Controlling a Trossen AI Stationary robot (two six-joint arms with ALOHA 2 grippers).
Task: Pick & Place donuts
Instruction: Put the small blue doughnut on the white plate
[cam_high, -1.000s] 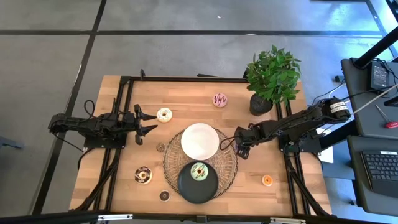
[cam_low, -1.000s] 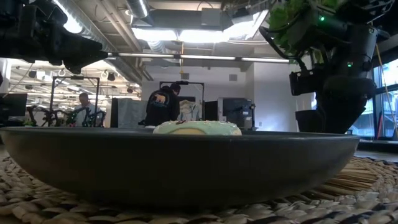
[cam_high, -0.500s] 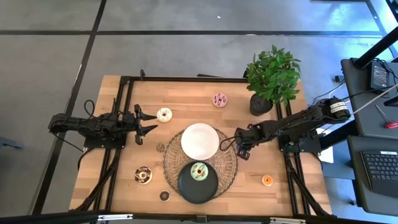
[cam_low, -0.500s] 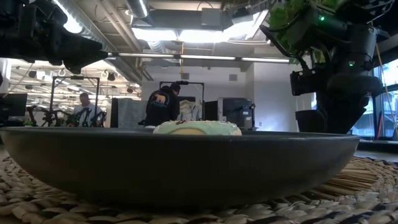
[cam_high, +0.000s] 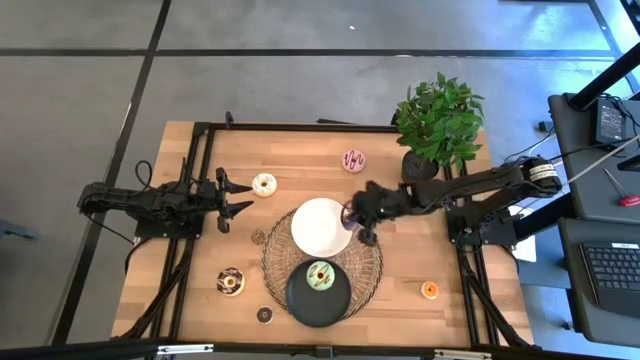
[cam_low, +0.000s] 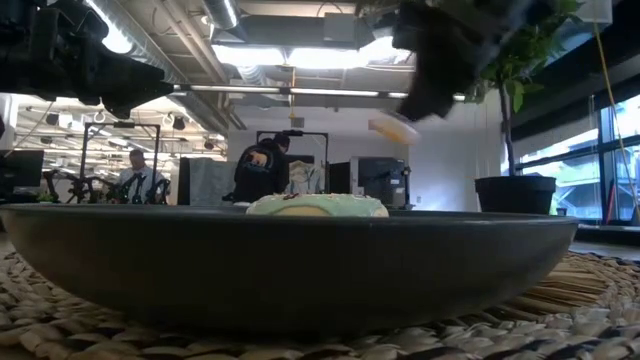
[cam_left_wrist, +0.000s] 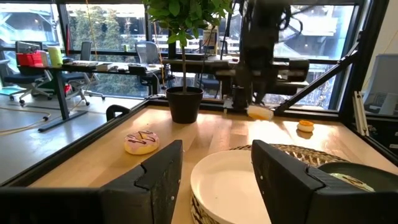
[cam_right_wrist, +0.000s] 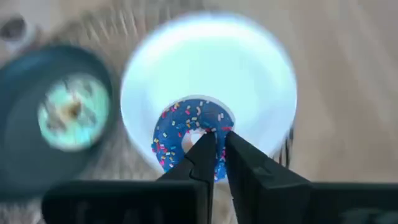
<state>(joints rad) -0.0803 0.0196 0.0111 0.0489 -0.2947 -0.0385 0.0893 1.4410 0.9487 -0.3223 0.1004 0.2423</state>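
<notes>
Now the right gripper (cam_right_wrist: 216, 149), pinching a blue sprinkled donut (cam_right_wrist: 186, 134) by its rim, hangs over the white plate (cam_high: 315, 232) (left gripper (cam_high: 235, 198) waits spread), so lowering and releasing likely come next.

The right claw (cam_high: 352, 222) has swung away from the bare wood at the mat's right side and now hangs over the near edge of the white plate (cam_high: 318, 228), its arm stretched out across the table (cam_high: 300, 150). Its fingers, part open earlier, have closed on a blue sprinkled donut (cam_right_wrist: 189, 134), pinching the ring's wall so that the donut hangs just below the tips, above the white plate. In the low view the claw's dark bulk (cam_low: 440, 50) has moved across the top of the picture, uncovering the plant pot (cam_low: 515, 193) behind it, and a pale ring (cam_low: 393, 128) now hangs beneath the claw.
</notes>
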